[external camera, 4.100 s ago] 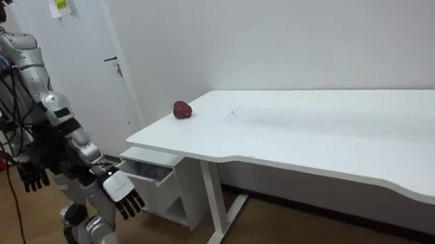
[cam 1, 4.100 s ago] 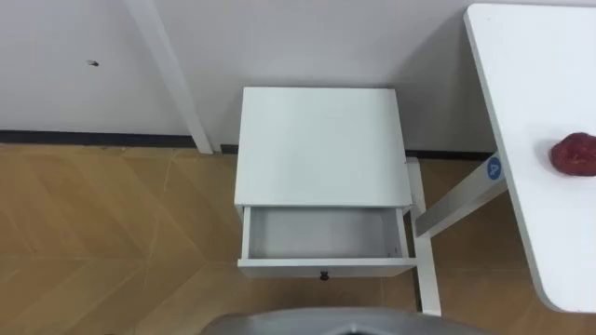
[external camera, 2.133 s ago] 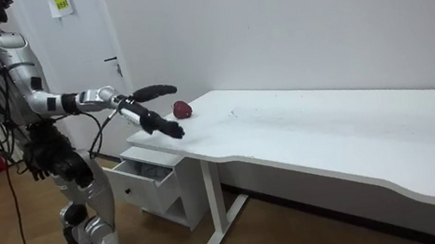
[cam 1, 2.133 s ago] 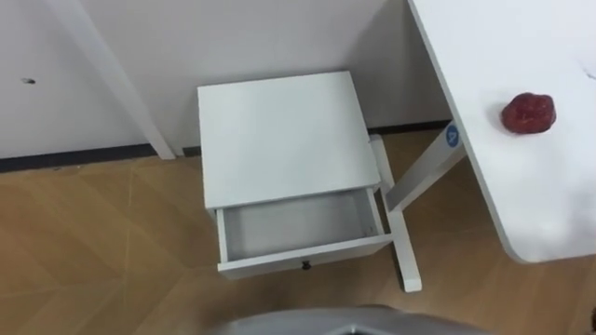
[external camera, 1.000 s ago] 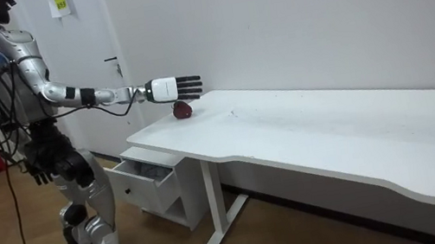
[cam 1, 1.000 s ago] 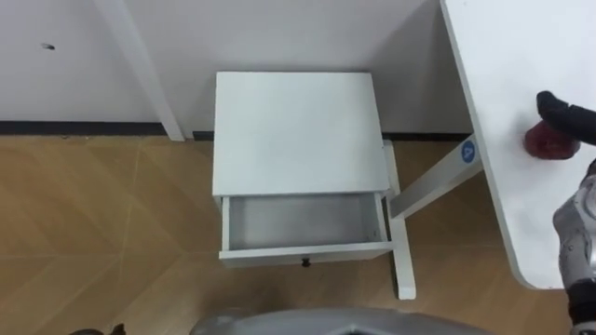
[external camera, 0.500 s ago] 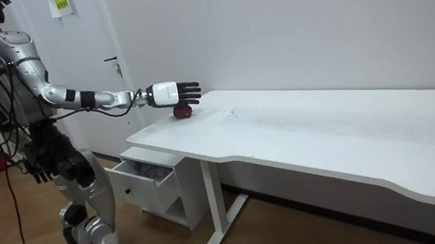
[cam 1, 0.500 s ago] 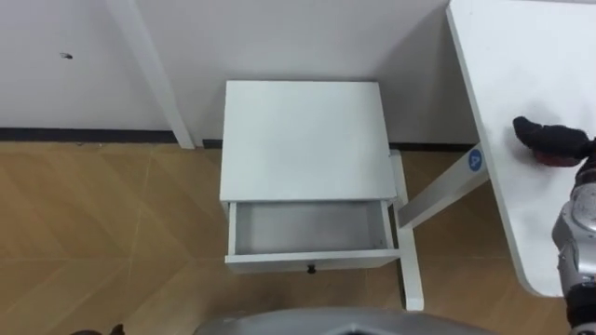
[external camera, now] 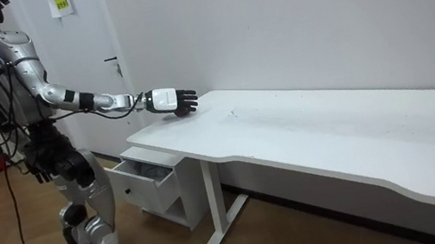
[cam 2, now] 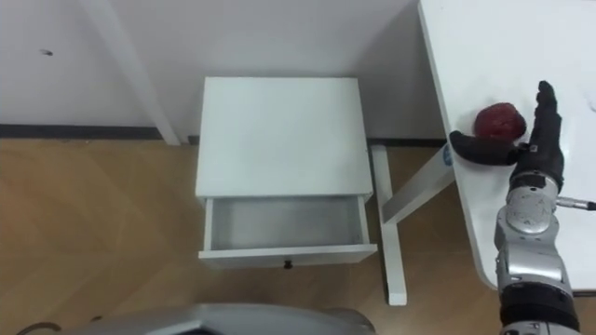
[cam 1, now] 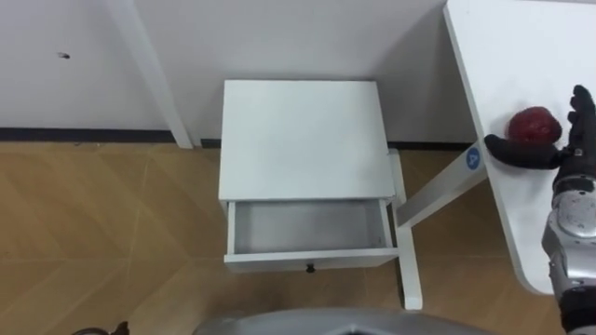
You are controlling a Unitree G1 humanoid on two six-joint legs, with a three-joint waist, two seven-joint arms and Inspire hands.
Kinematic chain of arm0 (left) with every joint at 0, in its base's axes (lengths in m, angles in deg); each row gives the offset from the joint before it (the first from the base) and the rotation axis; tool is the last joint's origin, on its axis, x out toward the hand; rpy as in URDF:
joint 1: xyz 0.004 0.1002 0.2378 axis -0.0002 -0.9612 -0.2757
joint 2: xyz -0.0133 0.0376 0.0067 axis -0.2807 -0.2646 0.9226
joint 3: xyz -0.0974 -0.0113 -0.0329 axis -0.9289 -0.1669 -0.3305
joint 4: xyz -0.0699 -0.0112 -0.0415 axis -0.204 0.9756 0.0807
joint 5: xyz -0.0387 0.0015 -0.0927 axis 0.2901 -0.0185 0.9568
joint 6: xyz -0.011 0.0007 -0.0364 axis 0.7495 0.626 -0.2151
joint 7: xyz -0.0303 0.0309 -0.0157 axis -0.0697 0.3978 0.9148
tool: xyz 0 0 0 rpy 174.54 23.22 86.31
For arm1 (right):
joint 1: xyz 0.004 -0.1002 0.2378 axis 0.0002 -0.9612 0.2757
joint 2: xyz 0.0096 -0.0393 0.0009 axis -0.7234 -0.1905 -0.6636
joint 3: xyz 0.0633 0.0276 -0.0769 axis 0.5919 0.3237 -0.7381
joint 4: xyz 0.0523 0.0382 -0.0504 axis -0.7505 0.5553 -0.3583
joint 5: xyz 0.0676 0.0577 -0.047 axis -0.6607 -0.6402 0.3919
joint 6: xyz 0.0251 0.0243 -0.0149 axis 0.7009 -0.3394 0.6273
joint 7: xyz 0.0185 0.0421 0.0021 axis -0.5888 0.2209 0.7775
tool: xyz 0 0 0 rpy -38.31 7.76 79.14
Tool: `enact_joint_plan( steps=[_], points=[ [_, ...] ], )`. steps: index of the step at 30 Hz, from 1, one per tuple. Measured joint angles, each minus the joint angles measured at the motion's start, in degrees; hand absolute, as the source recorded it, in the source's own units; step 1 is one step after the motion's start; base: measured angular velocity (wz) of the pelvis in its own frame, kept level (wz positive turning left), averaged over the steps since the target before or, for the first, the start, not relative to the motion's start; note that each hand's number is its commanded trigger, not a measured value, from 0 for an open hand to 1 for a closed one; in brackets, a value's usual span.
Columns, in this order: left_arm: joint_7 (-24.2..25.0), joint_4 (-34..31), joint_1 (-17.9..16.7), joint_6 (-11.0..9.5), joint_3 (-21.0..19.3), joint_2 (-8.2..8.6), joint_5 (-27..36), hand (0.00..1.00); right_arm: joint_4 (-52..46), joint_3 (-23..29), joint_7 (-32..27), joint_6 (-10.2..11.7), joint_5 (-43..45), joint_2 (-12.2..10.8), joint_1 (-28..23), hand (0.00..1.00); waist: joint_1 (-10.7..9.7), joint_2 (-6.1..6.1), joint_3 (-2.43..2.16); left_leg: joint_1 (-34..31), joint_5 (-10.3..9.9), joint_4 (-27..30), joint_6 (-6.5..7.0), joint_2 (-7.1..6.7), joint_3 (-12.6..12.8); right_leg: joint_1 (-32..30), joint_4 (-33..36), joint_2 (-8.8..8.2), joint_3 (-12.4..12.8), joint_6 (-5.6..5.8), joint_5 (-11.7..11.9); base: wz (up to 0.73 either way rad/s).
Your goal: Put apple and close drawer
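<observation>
A: Left eye view, background first: white wall [cam 1: 279, 37], wood floor [cam 1: 84, 233], and a small white cabinet [cam 1: 303, 140] beside the white counter [cam 1: 521, 46].
B: Drawer?
A: The drawer [cam 1: 312, 261] is pulled out with nothing in it. The apple [cam 1: 533, 124] sits near the counter's edge, well apart from the drawer.
B: Hand?
A: The right hand [cam 1: 568, 160] brackets the apple, thumb on the near side, fingers straight up beside it. It's spread, not clamped.
B: Room view?
A: The robot stands by the cabinet with its right arm reached over the counter's end, and the hand covers the apple. The left hand [external camera: 35, 171] hangs at the hip; can't tell its state.
B: Right eye view?
A: Same: apple on the counter, drawer bare.
B: Progress?
A: Early, probably. No grasp made yet. Lifting the apple, dropping it in the drawer and pushing the drawer shut are all left.
</observation>
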Motion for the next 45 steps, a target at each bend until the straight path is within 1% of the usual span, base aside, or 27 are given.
enact_joint_plan(
  steps=[1, 2, 3, 4, 5, 8, 10, 12, 14, 18, 24, 27, 28, 30, 32, 34, 36, 37, 38, 39, 40, 42, 45],
  points=[
    [-0.41, 0.02, 0.02, -0.14, 0.01, 0.0, 0.01, 0.0, 1.46, -0.26, 0.0, 0.38, 0.56, 0.0, 0.0, 0.0, 0.07, -0.05, -0.02, 0.02, 0.0, -0.04, 0.0, -0.03, -0.06, 0.06, -0.06, 0.0, -0.01, 0.0, 0.0, 0.0],
    [-0.64, 0.07, -0.05, -0.16, 0.02, 0.0, 0.01, 0.0, 2.53, -0.34, -0.09, 0.47, 1.42, -0.01, -0.08, 0.36, 0.13, -0.02, -0.01, 0.02, 0.0, -0.05, 0.0, -0.08, -0.12, 0.08, -0.05, -0.04, -0.01, 0.0, 0.0, 0.0],
    [-0.69, 0.14, -0.12, -0.16, 0.02, 0.0, 0.01, 0.0, 2.75, -0.34, -0.08, 0.74, 1.9, -0.01, -0.07, 0.53, 0.13, 0.01, 0.0, 0.02, 0.0, -0.06, 0.01, -0.1, -0.12, 0.07, -0.06, -0.05, -0.01, 0.0, 0.0, 0.0],
    [-0.78, 0.23, -0.17, -0.15, 0.01, -0.07, 0.03, 0.0, 2.99, -0.48, -0.06, 1.27, 2.2, -0.01, -0.07, 0.86, 0.13, 0.03, 0.02, -0.01, 0.0, -0.08, 0.01, -0.1, -0.12, 0.05, -0.06, -0.06, -0.02, 0.0, 0.0, 0.0],
    [-0.79, 0.24, -0.17, -0.15, 0.02, -0.16, 0.02, 0.0, 3.33, -0.59, -0.07, 1.57, 2.4, -0.01, -0.07, 1.0, 0.15, 0.0, 0.0, -0.01, 0.0, -0.09, 0.01, -0.08, -0.12, 0.04, -0.05, -0.05, -0.09, 0.0, 0.0, 0.0],
    [-0.77, 0.47, -0.25, -0.35, 0.01, -0.31, 0.01, 0.0, 3.36, -0.6, -0.25, 1.96, 3.31, -0.01, -0.33, 1.0, 0.18, -0.05, -0.04, 0.0, 0.0, -0.13, 0.01, -0.04, -0.13, 0.05, -0.04, -0.04, -0.37, 0.0, 0.0, 0.0],
    [-0.75, 0.52, -0.38, -0.5, 0.0, -0.4, -0.05, 0.0, 3.34, -0.59, -0.74, 2.92, 4.06, -0.01, -0.67, 1.0, 0.2, -0.14, -0.11, 0.01, 0.0, -0.18, 0.01, -0.04, -0.13, 0.07, -0.02, -0.04, -0.34, 0.0, 0.0, 0.0],
    [-0.74, 0.54, -0.37, -0.52, 0.01, -0.55, -0.05, 0.0, 3.35, -0.43, -1.42, 3.12, 4.15, 0.02, -0.74, 1.0, 0.15, -0.22, -0.18, 0.0, 0.0, -0.41, 0.01, -0.05, -0.13, 0.08, -0.03, -0.02, -0.28, 0.0, 0.0, 0.0],
    [-0.74, 0.57, -0.36, -0.6, 0.01, -0.65, -0.05, 0.0, 3.4, -0.32, -1.49, 3.66, 4.12, 0.03, -1.57, 1.0, 0.06, -0.39, -0.34, 0.16, 0.0, -0.38, 0.01, -0.04, -0.2, 0.38, -0.07, 0.0, -0.3, 0.0, 0.0, 0.02],
    [-0.74, 0.66, -0.35, -0.61, 0.02, -0.65, -0.03, 0.0, 3.49, -0.26, -2.43, 3.72, 4.38, -0.02, -1.99, 1.0, 0.2, -0.36, -0.31, 0.61, 0.0, -0.43, 0.01, -0.08, -0.47, 0.7, -0.07, 0.02, -0.34, 0.0, 0.0, 0.01],
    [-0.52, 0.82, -0.37, -0.61, 0.02, -0.69, -0.05, 0.0, 3.43, -0.52, -2.78, 4.03, 4.55, -0.07, -2.25, 1.0, 0.27, 0.1, -0.4, 0.57, 0.01, -0.82, 0.0, -0.06, -0.69, 0.63, -0.09, 0.06, -0.4, 0.0, 0.0, 0.0],
    [-0.48, 1.3, -0.23, -0.56, 0.02, -0.71, -0.57, 0.0, 2.08, -0.79, -2.77, 3.94, 7.97, -0.45, -2.84, 1.0, 0.36, 0.02, -0.47, 0.67, 0.01, -0.88, 0.0, -0.08, -0.62, 0.63, -0.08, 0.06, -0.38, 0.0, 0.0, 0.0],
    [-0.45, 1.32, -0.25, -0.45, 0.02, -0.7, -0.65, 0.0, 0.77, -1.03, -2.61, 3.84, 9.36, -0.78, -3.49, 1.0, 0.49, 0.0, -0.47, 0.67, 0.01, -0.82, 0.0, -0.08, -0.6, 0.6, -0.05, 0.06, -0.34, 0.0, 0.0, 0.0],
    [-0.31, 2.07, 0.2, -0.33, 0.05, -0.7, -0.44, 0.0, -0.28, -1.38, -2.42, 3.71, 11.13, -1.91, -3.23, 1.0, 0.46, -0.1, -0.48, 0.58, 0.02, -0.46, 0.01, -0.1, -0.5, 0.51, -0.05, 0.02, -0.35, 0.0, 0.0, 0.0],
    [-0.28, 2.6, 0.96, -0.04, 1.01, -0.69, -0.01, 0.0, -1.79, -3.46, -2.27, 3.68, 11.41, -3.11, -3.18, 1.0, 0.6, -0.05, -0.46, 0.49, 0.01, -0.21, 0.02, -0.12, -0.51, 0.52, -0.02, -0.05, -0.44, 0.0, 0.0, 0.0],
    [-0.19, 2.58, 1.58, -0.11, 2.01, -0.66, -0.13, 0.0, -2.54, -5.24, -0.89, 3.51, 12.27, -3.29, -2.8, 1.0, 0.81, -0.01, -0.43, 0.17, 0.01, -0.03, 0.02, -0.13, -0.51, 0.36, -0.03, -0.07, -0.4, 0.0, 0.0, 0.0],
    [0.12, 2.53, 2.11, -0.24, 2.23, -0.55, -0.47, 0.0, -3.69, -5.68, 0.37, 3.44, 13.62, -3.59, -2.8, 1.0, 1.19, 0.09, -0.38, -0.2, 0.01, -0.12, 0.02, -0.09, -0.56, 0.1, -0.01, -0.03, -0.35, 0.0, 0.0, 0.0],
    [0.47, 2.54, 2.34, -0.27, 2.45, -0.56, -0.48, 0.0, -3.86, -7.05, 1.35, 3.15, 13.8, -3.66, -2.81, 1.0, 1.55, 0.22, -0.35, -0.36, 0.01, -0.19, 0.01, -0.05, -0.6, -0.05, 0.04, 0.02, -0.34, 0.0, 0.0, 0.0],
    [0.53, 2.54, 2.36, -0.24, 3.23, -0.53, -0.51, 0.0, -4.39, -8.81, 2.2, 2.19, 14.52, -3.89, -2.82, 1.0, 1.9, 0.43, -0.26, -0.47, 0.01, -0.2, 0.01, -0.04, -0.6, -0.22, 0.06, 0.04, -0.32, -0.01, 0.01, 0.0],
    [0.57, 2.52, 2.3, -0.15, 3.51, -0.24, -0.68, 0.0, -4.75, -10.45, 3.02, 1.79, 16.01, -4.19, -2.82, 1.0, 2.1, 0.64, -0.11, -0.53, 0.01, -0.19, 0.01, -0.06, -0.65, -0.28, 0.07, 0.04, -0.35, -0.01, 0.01, 0.0],
    [0.58, 2.52, 2.27, -0.08, 3.56, -0.05, -0.82, 0.0, -5.05, -11.27, 3.46, 1.53, 16.74, -4.37, -2.82, 1.0, 2.21, 0.66, -0.11, -0.6, 0.01, -0.17, 0.01, -0.09, -0.69, -0.33, 0.08, 0.01, -0.39, -0.01, 0.01, 0.0],
    [0.58, 2.5, 2.21, 0.03, 4.87, 0.24, -1.04, 0.0, -6.5, -15.32, 4.74, 0.88, 18.53, -4.46, -2.82, 1.0, 3.55, 1.2, -0.05, -1.1, 0.07, -0.02, 0.05, -0.21, -0.77, -1.0, 0.07, -0.02, -0.22, -0.01, 0.01, 0.0],
    [0.71, 2.52, 2.31, 0.03, 5.68, 0.3, -1.04, 0.0, -9.43, -18.42, 7.04, 0.32, 20.84, -4.52, -2.82, 1.0, 4.32, 1.31, -0.03, -1.24, 0.2, -0.04, 0.07, -0.25, -1.02, -1.15, 0.02, -0.04, -0.23, -0.01, 0.01, 0.04]
  ],
)
